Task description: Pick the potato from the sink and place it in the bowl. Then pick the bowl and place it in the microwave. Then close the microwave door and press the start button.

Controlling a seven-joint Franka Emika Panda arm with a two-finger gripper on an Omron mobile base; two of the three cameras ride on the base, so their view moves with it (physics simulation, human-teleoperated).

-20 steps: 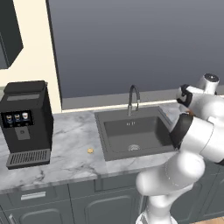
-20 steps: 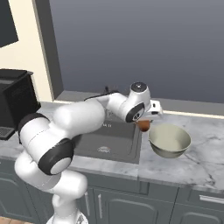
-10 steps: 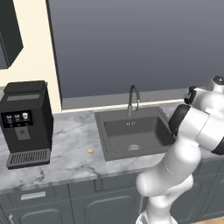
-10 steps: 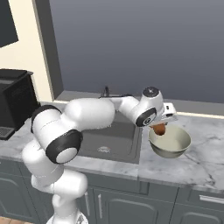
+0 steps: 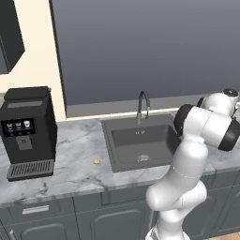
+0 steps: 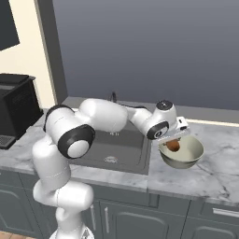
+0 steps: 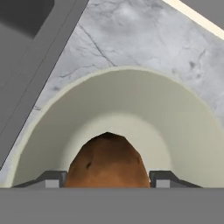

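Observation:
The orange-brown potato (image 6: 173,145) sits between my gripper's (image 6: 173,141) fingers, just above the inside of the cream-white bowl (image 6: 186,158). The bowl stands on the marble counter, right of the dark grey sink (image 6: 116,148). In the hand view the potato (image 7: 107,161) fills the gap between the two fingertips (image 7: 51,179), with the bowl's (image 7: 131,98) pale inside straight beneath it. The sink (image 5: 140,143) basin lies just right of the middle in the left base view. The microwave is out of view.
A curved faucet (image 5: 143,105) rises behind the sink. A black coffee machine (image 5: 28,126) stands at the counter's left end, with a tiny pale-yellow bit (image 5: 96,161) on the marble between it and the sink. Dark cabinet fronts run below the counter.
The arm has swung right, carrying the potato from beside the bowl's near rim to over the bowl's inside. The jaws keep the same width.

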